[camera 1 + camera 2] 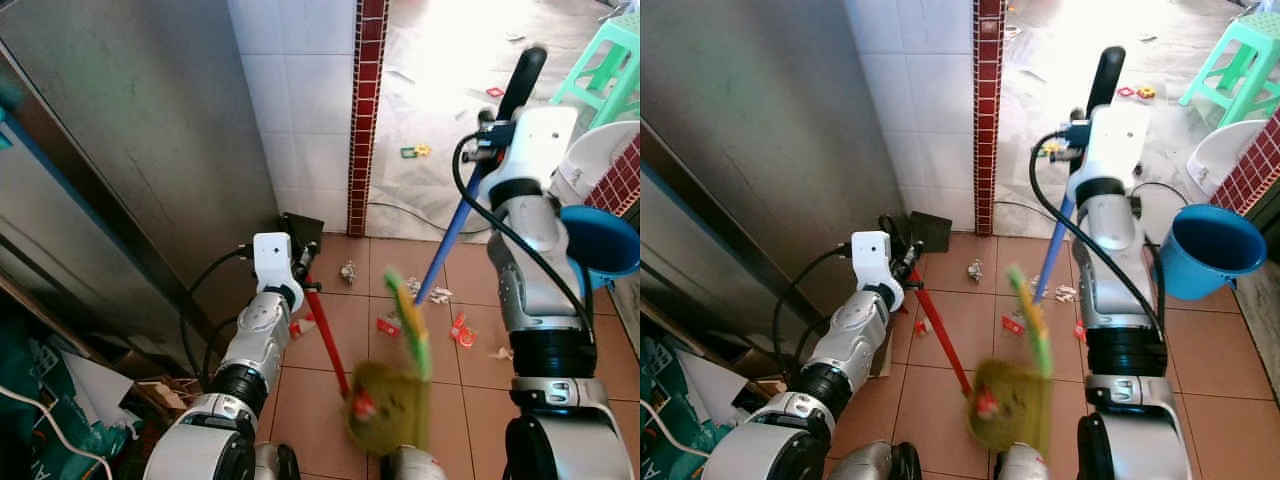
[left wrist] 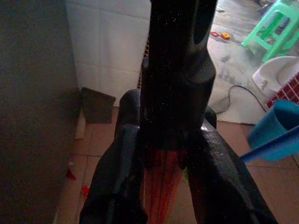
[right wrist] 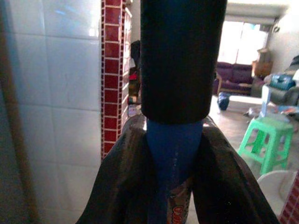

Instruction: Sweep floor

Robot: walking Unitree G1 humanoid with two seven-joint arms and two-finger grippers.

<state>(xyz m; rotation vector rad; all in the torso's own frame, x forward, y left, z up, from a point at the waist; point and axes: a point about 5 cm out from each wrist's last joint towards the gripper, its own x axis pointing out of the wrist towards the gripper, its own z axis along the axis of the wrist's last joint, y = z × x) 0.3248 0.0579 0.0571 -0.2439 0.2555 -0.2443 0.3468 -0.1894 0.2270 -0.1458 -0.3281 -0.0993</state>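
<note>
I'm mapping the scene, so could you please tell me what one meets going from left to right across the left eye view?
Steel panel → left pincer on the red handle → red brick strip → blue handle → right arm → blue bucket.

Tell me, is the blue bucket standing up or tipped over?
Standing up. The blue bucket stands upright, its round open mouth facing up, so you look down inside it at an angle. It looks empty.
</note>
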